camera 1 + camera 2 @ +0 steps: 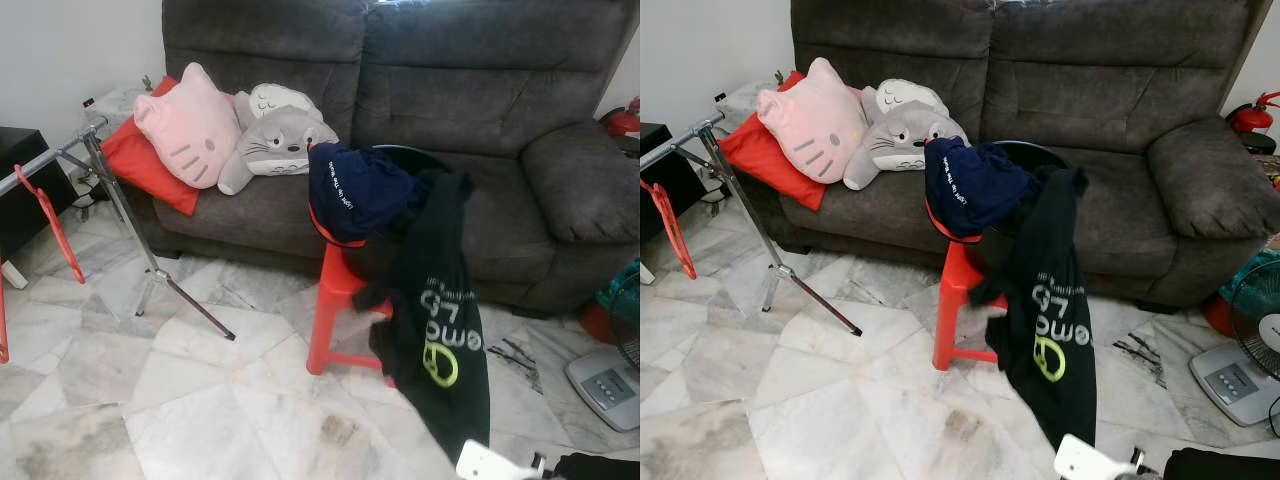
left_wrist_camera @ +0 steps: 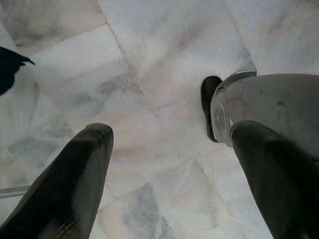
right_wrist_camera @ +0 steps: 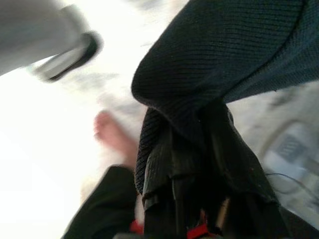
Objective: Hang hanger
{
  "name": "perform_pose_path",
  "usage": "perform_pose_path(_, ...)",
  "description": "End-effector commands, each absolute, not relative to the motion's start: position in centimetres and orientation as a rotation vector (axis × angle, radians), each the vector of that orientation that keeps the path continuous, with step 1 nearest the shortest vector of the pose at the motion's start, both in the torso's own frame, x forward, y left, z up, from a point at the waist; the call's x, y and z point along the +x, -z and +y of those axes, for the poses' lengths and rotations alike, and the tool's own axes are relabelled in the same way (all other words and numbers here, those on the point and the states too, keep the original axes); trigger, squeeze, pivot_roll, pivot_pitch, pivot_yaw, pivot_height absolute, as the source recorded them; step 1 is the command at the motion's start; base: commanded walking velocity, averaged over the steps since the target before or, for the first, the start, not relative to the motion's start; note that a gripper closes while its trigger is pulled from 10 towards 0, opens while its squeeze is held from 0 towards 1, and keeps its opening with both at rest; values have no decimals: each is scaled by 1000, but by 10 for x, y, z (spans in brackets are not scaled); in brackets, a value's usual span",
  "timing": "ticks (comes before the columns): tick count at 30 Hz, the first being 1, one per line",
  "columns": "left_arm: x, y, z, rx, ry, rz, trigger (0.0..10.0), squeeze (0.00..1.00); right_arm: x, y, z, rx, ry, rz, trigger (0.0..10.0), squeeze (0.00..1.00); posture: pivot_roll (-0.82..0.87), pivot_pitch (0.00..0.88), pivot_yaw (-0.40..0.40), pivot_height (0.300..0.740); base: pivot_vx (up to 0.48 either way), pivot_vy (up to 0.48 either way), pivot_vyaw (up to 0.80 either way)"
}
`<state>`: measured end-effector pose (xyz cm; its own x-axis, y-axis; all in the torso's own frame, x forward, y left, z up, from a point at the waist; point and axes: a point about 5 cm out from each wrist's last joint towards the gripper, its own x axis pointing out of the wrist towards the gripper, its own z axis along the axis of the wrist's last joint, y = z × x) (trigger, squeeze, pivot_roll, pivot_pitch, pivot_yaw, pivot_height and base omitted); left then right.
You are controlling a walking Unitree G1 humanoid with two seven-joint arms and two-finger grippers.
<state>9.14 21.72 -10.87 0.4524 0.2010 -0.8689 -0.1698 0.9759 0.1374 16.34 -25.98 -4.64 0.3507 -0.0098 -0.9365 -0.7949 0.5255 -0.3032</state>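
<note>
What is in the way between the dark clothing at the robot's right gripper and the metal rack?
Nothing visible: bare marble floor leads to the rack; the red stool stands off to the rack's right.

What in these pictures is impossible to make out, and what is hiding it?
- Right gripper: right wrist view, closed on dark knitted cloth; its fingertips are hidden.
- Basket on the red plastic stool: eye views, covered by the navy garment and black printed shirt.
- Red plastic hanger: cut by the left edge.
</note>
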Motion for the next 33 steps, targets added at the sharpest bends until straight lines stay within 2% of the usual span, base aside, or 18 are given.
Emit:
perform_pose_path(1,94,109,215,21,-221,1072,10000,0,149,53,-259,-851,-683,1192,10000,0,-271,0,28,740,0,0,0)
perform_pose_path(4,94,109,215,22,-220,1073,10000,0,145,53,-252,-801,-762,1215,10000,0,-271,0,29,740,0,0,0)
perform_pose_path(8,94,108,216,25,-218,1074,10000,0,153,50,-250,-786,-758,1194,10000,0,-267,0,32,740,0,0,0)
perform_pose_path(12,95,108,217,29,-216,1074,10000,0,165,44,-241,-687,-742,1157,10000,0,-269,0,37,740,0,0,0)
perform_pose_path(24,95,108,217,33,-211,1077,10000,0,165,42,-233,-655,-830,1175,10000,0,-260,0,41,740,0,0,0)
perform_pose_path(27,95,108,218,36,-209,1078,10000,0,182,35,-233,-635,-726,1088,10000,0,-259,0,46,740,0,0,0)
perform_pose_path(28,95,108,219,39,-208,1076,10000,0,201,26,-233,-642,-627,969,10000,0,-259,0,51,740,0,0,0)
perform_pose_path(29,95,108,219,39,-208,1076,10000,0,201,26,-233,-642,-627,969,10000,0,-259,0,51,740,0,0,0)
perform_pose_path(30,96,108,219,41,-208,1076,10000,0,215,18,-232,-631,-555,873,10000,0,-259,0,57,740,0,0,0)
perform_pose_path(32,96,107,220,48,-204,1074,10000,0,242,-3,-228,-543,-405,690,10000,0,-255,0,60,740,0,0,0)
perform_pose_path(33,96,107,220,48,-204,1074,10000,0,242,-3,-228,-543,-405,690,10000,0,-255,0,60,740,0,0,0)
